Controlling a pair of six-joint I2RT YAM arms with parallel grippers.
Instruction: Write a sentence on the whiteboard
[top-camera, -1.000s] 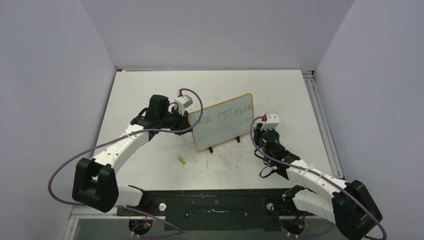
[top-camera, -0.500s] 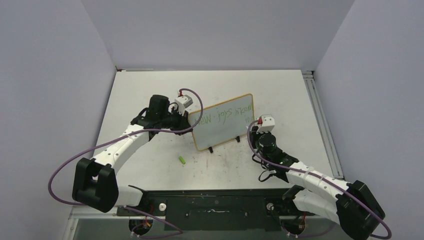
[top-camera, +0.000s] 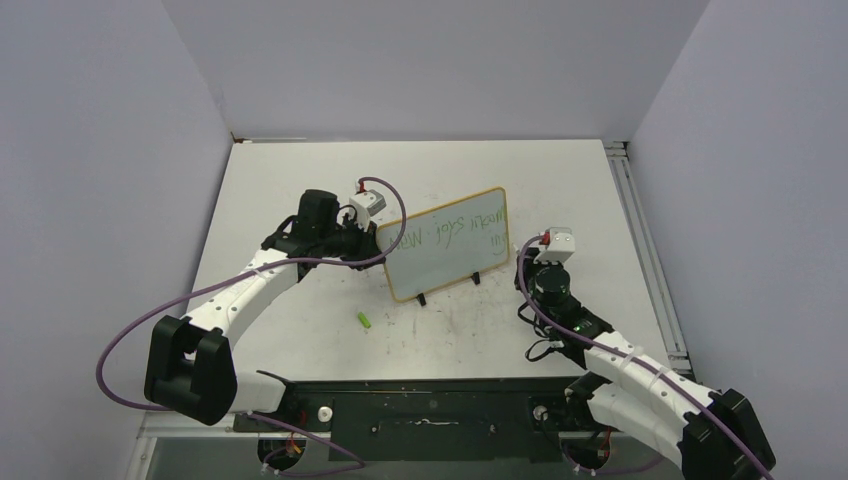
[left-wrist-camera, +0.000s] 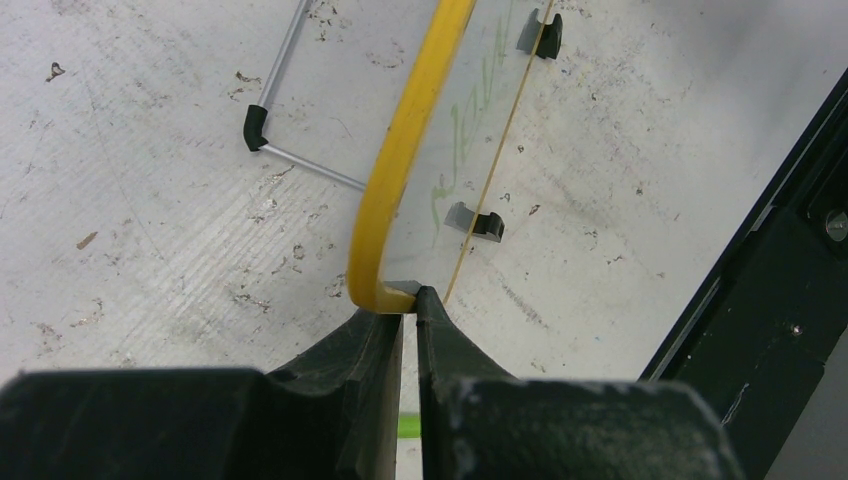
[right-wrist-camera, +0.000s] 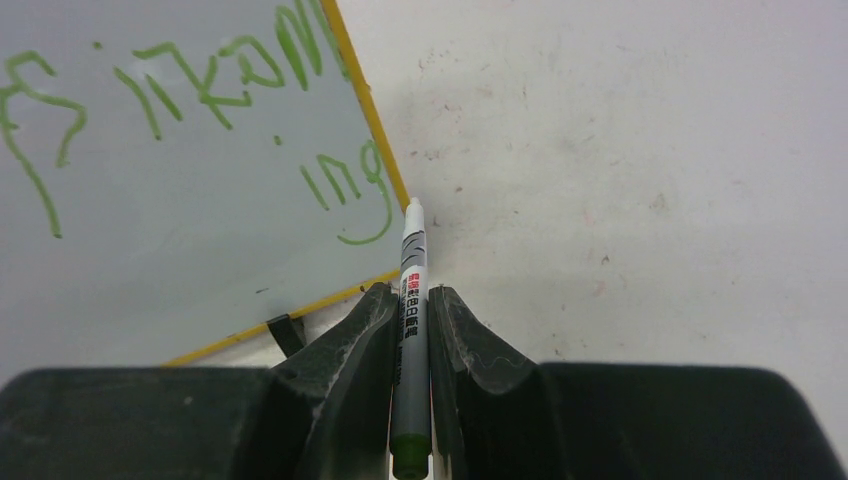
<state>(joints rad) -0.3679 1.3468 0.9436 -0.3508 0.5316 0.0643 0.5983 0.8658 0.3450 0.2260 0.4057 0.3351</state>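
Marker (right-wrist-camera: 412, 255) clamped in right gripper (right-wrist-camera: 410, 296) now pulls clear of whiteboard (top-camera: 440, 262); left gripper (left-wrist-camera: 409, 300) pinches its corner; sentence (top-camera: 452, 230) looks finished

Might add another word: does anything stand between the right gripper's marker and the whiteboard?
Nothing visible does. The marker in the right gripper sits just off the right edge of the whiteboard; only bare tabletop between.
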